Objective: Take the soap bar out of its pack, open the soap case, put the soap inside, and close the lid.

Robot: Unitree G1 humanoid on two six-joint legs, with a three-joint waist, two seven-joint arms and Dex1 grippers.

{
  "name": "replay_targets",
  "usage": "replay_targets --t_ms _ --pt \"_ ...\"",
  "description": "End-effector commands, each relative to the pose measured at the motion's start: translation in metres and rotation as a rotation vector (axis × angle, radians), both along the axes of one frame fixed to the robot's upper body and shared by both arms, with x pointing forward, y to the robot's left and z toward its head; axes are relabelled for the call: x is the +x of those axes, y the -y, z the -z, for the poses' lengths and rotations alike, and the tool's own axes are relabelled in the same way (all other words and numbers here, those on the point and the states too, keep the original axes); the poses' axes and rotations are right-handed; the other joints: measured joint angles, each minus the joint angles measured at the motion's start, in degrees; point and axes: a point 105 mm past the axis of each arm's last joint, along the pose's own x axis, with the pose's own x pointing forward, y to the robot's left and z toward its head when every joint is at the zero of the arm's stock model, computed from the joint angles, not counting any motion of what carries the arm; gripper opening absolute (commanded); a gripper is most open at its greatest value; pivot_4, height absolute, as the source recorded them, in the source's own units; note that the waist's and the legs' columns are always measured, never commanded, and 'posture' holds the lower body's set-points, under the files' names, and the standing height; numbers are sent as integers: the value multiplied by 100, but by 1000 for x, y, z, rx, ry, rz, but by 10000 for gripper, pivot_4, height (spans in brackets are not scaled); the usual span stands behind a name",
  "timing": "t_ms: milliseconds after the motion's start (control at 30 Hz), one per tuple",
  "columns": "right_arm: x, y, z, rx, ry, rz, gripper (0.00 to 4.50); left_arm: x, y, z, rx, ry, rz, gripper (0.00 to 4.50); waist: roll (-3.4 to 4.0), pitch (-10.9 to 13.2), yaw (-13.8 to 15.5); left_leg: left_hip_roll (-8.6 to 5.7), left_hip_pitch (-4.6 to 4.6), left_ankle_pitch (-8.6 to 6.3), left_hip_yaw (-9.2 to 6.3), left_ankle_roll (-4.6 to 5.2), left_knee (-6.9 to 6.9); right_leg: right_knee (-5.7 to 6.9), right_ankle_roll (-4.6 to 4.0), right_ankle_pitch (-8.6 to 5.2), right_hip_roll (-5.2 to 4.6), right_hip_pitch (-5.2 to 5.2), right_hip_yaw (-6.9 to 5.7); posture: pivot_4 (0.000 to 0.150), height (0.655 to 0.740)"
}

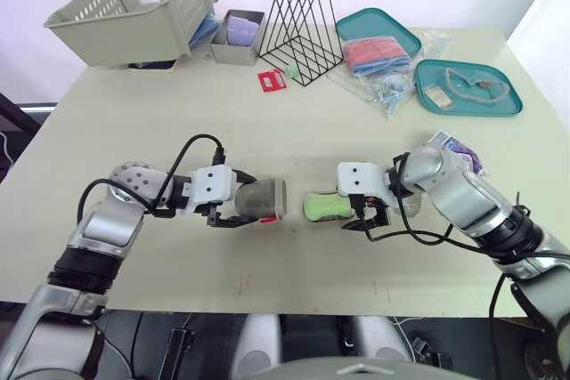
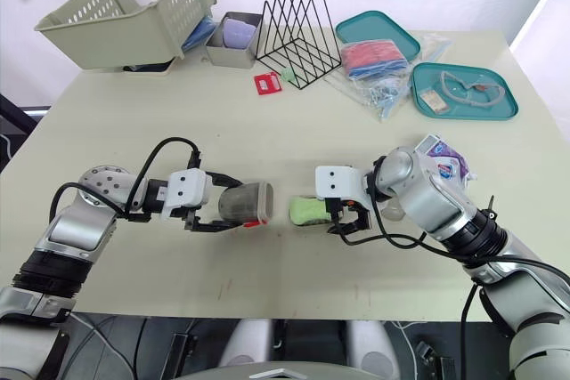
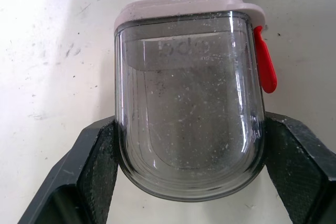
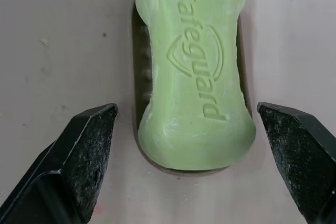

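The green soap bar [image 4: 194,77] lies in the shallow base of the soap case [image 4: 137,85] near the table's middle [image 1: 325,206]. My right gripper [image 1: 356,217] is at its right end, open, one finger on each side of the soap and neither touching it [image 4: 189,129]. My left gripper [image 3: 189,145] is shut on the case's clear domed lid [image 3: 189,103], which has a red latch [image 3: 265,66]. The lid [image 1: 261,200] is held on its side just left of the soap. The purple soap pack [image 1: 459,150] lies by my right forearm.
At the back stand a tilted beige basket [image 1: 134,15], a grey box [image 1: 236,37], a black wire rack [image 1: 298,33] and two teal trays [image 1: 468,86] [image 1: 378,28] with plastic bags. A red tag [image 1: 272,80] lies in front of the rack.
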Motion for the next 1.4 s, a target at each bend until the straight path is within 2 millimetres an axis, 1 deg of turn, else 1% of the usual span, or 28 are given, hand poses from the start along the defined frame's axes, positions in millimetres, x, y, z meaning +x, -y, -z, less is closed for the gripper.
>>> replay_targets --t_ms 33,67,100,267,433,633,767,900,1067,1400 --pt "1 -2 -5 7 18 -4 31723 0 -4 -5 16 18 -4 34449 0 0 0 0 0 0 0 0 0 0 0 0 0 0 0 1500 7400" --pt "1 -1 -5 6 17 -4 26728 0 -4 -5 16 19 -3 34449 -1 -1 -2 0 0 0 0 0 0 0 0 0 0 0 0 1500 7400" --pt "1 -1 -5 3 18 -3 24129 0 -4 -6 16 20 -2 34449 -1 -1 -2 0 2 0 0 0 0 0 0 0 0 2 0 1500 7400" --pt "0 1 -7 5 28 6 23890 1 -3 -7 17 24 3 34449 -1 -1 1 1 2 0 0 0 0 0 0 0 0 1 0 1500 7400" --pt "-2 11 -23 17 68 21 23890 0 0 -10 14 26 18 34449 0 0 14 0 -1 0 0 0 0 0 0 0 0 1 0 1500 7400" --pt "-10 21 -44 14 115 26 23890 -3 18 -13 -12 23 81 34449 2 1 23 -1 -3 0 1 0 1 -1 0 0 -2 -1 0 1500 7400" --pt "-17 20 -52 16 131 16 23890 -1 29 -11 -21 28 118 34449 2 1 24 0 -4 0 0 0 1 0 1 0 -1 -2 0 1500 7400" --pt "-23 15 -50 20 124 14 23890 4 35 -9 -22 35 128 34449 1 1 19 -1 -4 0 0 0 1 0 1 0 0 -2 0 1500 7400" --pt "-26 13 -42 16 109 32 23890 4 43 -12 -48 34 157 34449 1 1 19 -1 -5 0 0 0 2 -1 1 0 -1 -2 1 1500 7400" --pt "-18 11 -29 -1 89 61 23890 2 51 -14 -54 37 189 34449 1 1 16 -1 -5 0 0 0 2 0 1 0 -1 -2 1 1500 7400"
